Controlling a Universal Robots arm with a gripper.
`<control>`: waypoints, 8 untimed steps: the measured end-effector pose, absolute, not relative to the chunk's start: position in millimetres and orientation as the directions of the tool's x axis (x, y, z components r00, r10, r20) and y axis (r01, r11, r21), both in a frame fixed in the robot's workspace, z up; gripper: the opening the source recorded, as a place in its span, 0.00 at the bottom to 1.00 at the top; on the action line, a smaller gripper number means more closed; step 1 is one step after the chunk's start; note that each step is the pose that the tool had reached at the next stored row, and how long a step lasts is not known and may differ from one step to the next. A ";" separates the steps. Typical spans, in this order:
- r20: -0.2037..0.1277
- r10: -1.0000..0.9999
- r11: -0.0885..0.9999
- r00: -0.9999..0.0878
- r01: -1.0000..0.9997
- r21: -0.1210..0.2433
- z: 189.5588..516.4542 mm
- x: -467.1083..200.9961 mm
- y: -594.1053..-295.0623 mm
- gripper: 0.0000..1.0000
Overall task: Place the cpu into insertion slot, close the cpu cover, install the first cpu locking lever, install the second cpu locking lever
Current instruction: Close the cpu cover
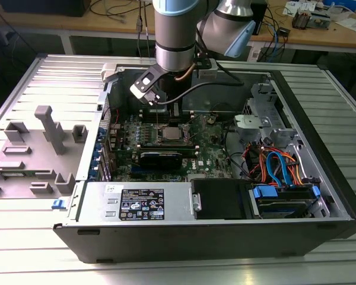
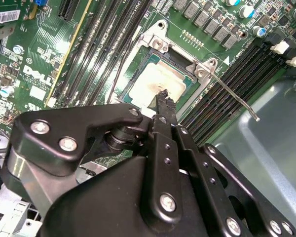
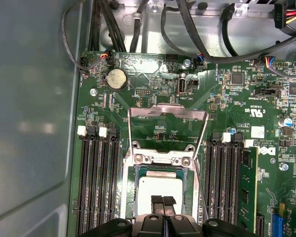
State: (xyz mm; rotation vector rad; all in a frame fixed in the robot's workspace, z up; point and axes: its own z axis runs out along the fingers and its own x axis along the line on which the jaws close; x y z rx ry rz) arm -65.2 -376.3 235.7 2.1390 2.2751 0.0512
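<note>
1. Holding nothing with the end effector (image 3: 163, 203): two fingertips pressed together to a hairline seam in the first wrist view
2. Poised straight over the cpu (image 3: 160, 183), tips touching its silver top or a whisker above it; cannot tell which
3. Finding that cpu flat in the insertion slot (image 3: 128, 182), silver top up, so no sideways offset from the end effector, only the vertical one
4. Standing open just beyond the fingertips: the cpu cover (image 3: 167, 112), hinged at the slot edge nearest the coin battery (image 3: 116, 78), free edge raised, bare motherboard (image 1: 207, 148) visible through its window
5. Judging from the exterior view, placing the cover side at roughly three o'clock from the slot, toward the coloured cables (image 1: 279, 163), with the power supply (image 1: 136, 205) at six o'clock and the arm column (image 1: 175, 35) overhead at twelve o'clock
6. Sticking out unlatched in the second wrist view: one locking lever (image 2: 234, 96), a thin wire rod rooted at a slot corner, long axis slanting out across the memory slots (image 2: 256, 59), well clear of the cover
</note>
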 end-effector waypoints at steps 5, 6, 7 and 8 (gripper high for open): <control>0.009 0.998 0.061 -0.062 0.997 0.036 237.7 -65.3 -376.4 0.11; 0.009 0.998 0.061 -0.062 0.997 0.036 238.4 -65.2 -376.4 0.11; 0.009 0.998 0.061 -0.062 0.997 0.036 240.0 -65.2 -376.4 0.11; 0.009 0.998 0.061 -0.062 0.997 0.037 241.1 -65.2 -376.4 0.11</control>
